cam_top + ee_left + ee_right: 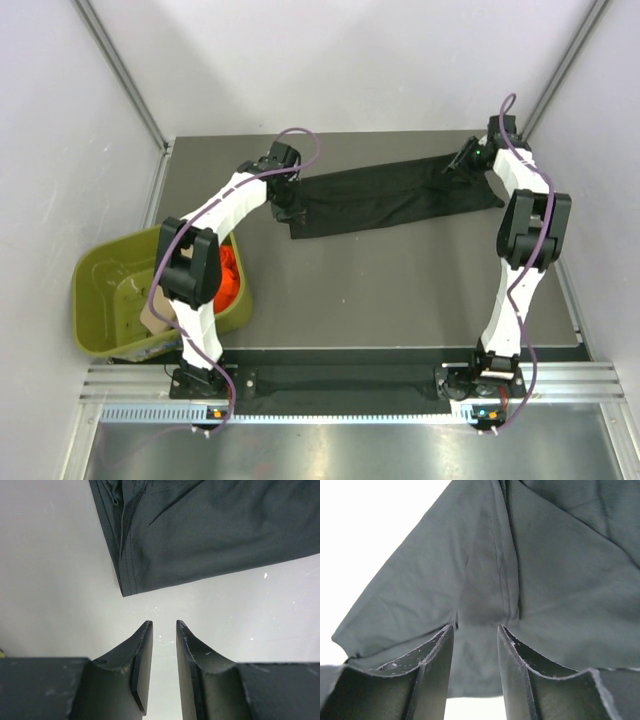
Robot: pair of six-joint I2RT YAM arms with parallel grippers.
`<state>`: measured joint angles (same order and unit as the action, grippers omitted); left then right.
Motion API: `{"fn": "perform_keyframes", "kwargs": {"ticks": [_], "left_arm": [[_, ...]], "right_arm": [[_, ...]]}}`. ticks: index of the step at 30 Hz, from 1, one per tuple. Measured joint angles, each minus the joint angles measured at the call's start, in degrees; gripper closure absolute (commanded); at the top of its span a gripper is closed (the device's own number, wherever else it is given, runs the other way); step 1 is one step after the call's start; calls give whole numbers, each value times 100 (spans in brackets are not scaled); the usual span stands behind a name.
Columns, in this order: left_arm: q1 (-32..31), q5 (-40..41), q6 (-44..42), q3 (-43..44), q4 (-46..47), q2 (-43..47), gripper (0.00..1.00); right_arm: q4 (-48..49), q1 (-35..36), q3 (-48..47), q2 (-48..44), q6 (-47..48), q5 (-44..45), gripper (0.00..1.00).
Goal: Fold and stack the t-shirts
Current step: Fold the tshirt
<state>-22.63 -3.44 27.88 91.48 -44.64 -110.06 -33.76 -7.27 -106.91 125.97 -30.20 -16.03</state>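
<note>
The black t-shirt (395,197) lies folded into a long narrow strip across the far part of the table. My left gripper (289,207) is at its left end. In the left wrist view the gripper (164,624) is slightly open and empty over bare table, just short of the shirt's hemmed corner (165,540). My right gripper (460,165) is at the strip's right end. In the right wrist view it (476,627) is open, its fingers straddling a fold of the black cloth (485,595). The orange-red t-shirt (230,276) and some beige cloth (155,315) lie in the tub.
The olive-green plastic tub (100,300) stands on the table's front left corner, beside the left arm's base. White walls close in on both sides and at the back. The grey table (400,290) lies bare in front of the black strip.
</note>
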Motion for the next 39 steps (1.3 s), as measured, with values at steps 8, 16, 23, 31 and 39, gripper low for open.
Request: {"fn": "perform_keyframes", "kwargs": {"ticks": [8,16,23,31,39], "left_arm": [[0,2,-20,0,-22,245,69],[0,7,-61,0,-44,245,69],[0,13,-76,0,-44,245,69],[0,26,-85,0,-46,245,69],[0,24,-85,0,-48,245,69]], "right_arm": [[291,2,0,498,-286,-184,53],[299,2,2,505,-216,-120,52],[293,2,4,505,-125,-22,52],[297,2,22,518,-35,9,55],[431,9,42,634,-48,-208,69]]}}
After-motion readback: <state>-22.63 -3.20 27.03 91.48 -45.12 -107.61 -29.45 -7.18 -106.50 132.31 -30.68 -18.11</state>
